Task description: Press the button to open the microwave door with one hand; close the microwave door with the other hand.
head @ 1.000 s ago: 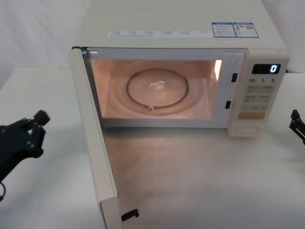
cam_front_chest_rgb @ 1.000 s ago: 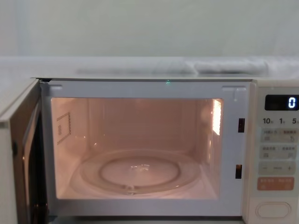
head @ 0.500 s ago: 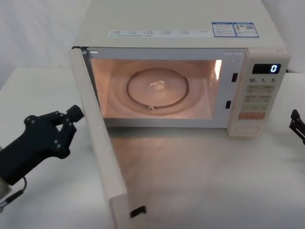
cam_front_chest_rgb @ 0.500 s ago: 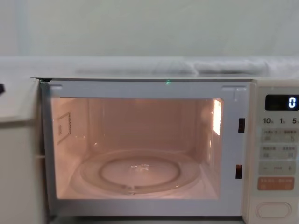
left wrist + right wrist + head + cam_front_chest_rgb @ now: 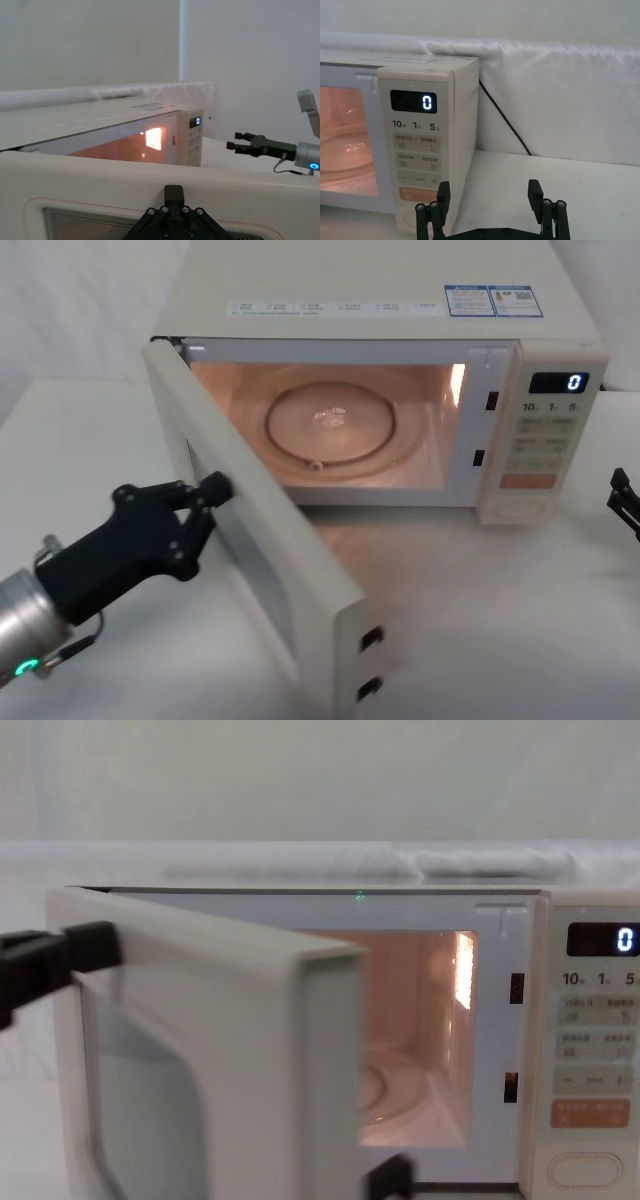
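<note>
Pressing against the outer face of the microwave door [image 5: 255,530], the left end effector [image 5: 205,502] sits at the door's window side, its black fingertips [image 5: 216,487] touching the cream panel near its upper edge, with the fingers drawn close together and nothing held between them; the door itself stands roughly half open, hinged at the left of the oven and angled out over the white bench [image 5: 480,620], its free edge with two dark latch hooks [image 5: 368,664] pointing toward the robot; in the chest view the door [image 5: 210,1050] covers the left and middle of the opening, and the dark fingertip [image 5: 92,948] rests on its upper left part; behind it the lit cavity [image 5: 400,430] glows orange, with the glass turntable [image 5: 335,430] lying flat inside; the control strip to the right of the cavity shows a display [image 5: 558,383] reading 0, and the button [image 5: 584,1169] sits at the bottom of that strip, below the orange key [image 5: 590,1113], untouched; the right end effector [image 5: 490,212] hangs off to the right of the microwave, well apart from the strip, its two fingers spread wide and empty.
</note>
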Motion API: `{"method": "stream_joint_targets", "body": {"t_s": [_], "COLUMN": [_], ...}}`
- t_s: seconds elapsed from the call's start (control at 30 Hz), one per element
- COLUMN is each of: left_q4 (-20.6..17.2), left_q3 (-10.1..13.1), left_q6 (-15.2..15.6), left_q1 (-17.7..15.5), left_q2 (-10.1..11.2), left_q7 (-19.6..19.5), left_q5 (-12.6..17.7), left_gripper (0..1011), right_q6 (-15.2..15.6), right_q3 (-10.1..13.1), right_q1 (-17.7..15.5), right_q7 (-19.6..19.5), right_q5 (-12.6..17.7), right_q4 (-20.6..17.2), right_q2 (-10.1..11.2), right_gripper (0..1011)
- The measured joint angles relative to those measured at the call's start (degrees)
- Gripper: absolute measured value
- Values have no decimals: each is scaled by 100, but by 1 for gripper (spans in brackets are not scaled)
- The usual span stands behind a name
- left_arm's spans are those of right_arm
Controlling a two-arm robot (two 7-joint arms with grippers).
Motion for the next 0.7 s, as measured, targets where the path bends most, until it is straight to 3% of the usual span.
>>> {"method": "stream_joint_targets", "body": {"t_s": [0.07,0.27,0.3,0.37,0.43,0.7], "left_q4": [70,235,309,331,413,498], "left_q3": [246,632,814,874,1117,1577], "left_q6": [64,161,200,214,267,407], "left_q1": [-216,-555,-712,-761,-946,-1285], "left_q2": [-21,-117,-165,-180,-245,-416], "left_q7": [73,293,390,420,543,873], "left_q5": [59,238,339,372,501,730], "left_gripper": [0,0,0,0,0,0], "right_q6": [0,0,0,0,0,0], "right_q3": [0,0,0,0,0,0], "right_q1": [0,0,0,0,0,0], "right_q7": [0,0,0,0,0,0], "right_q5": [0,0,0,0,0,0], "right_q4": [0,0,0,0,0,0], "right_q2": [0,0,0,0,0,0], "right_gripper": [1002,1002,1002,1002,1002,1002]}}
